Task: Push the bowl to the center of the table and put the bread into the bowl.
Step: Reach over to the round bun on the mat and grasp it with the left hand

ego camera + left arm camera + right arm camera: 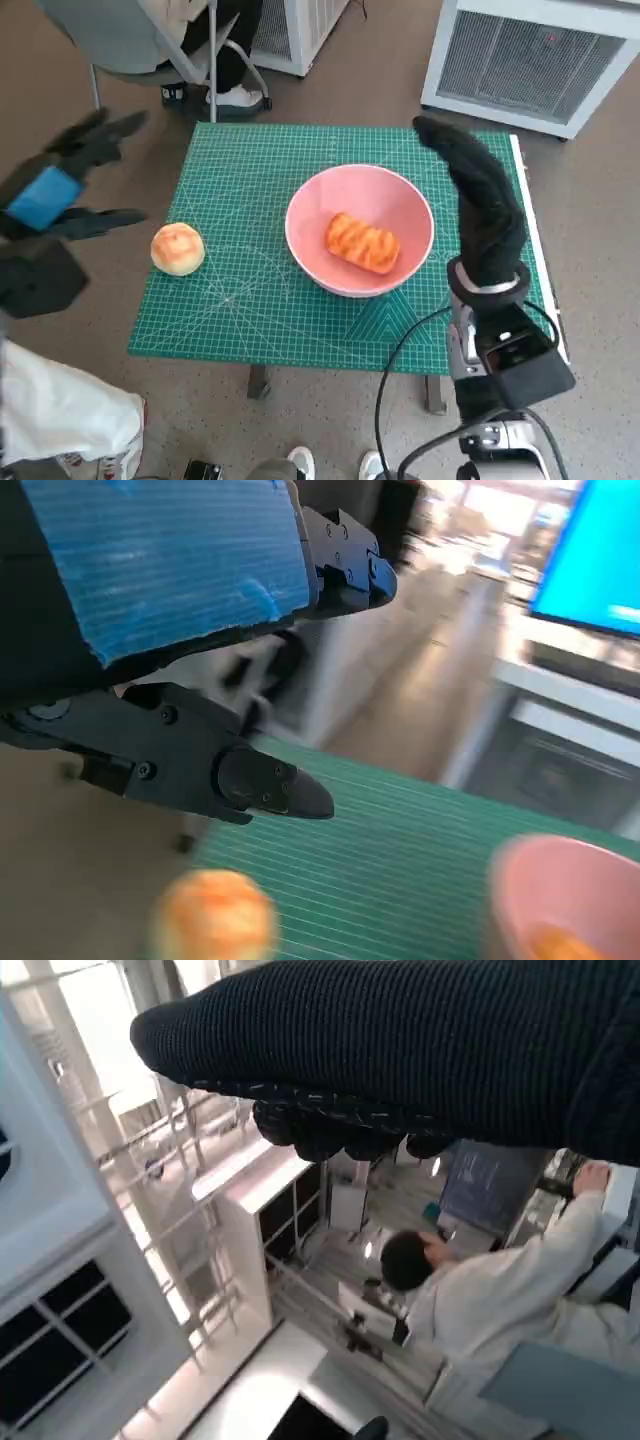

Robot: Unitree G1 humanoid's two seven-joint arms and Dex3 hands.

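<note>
A pink bowl stands near the middle of the green cutting mat, a little right of centre. An oblong glazed bread lies inside it. A round bun sits on the mat near its left edge, and shows blurred as the bun in the left wrist view, with the bowl beyond it. My left hand hovers off the table's left side, fingers spread, holding nothing. My gloved right hand is raised beside the bowl's right rim, fingers straight, empty.
A white grilled appliance stands on the floor beyond the table's far right corner. A chair and a person's leg and shoe are past the far left corner. A person in white shows in the right wrist view.
</note>
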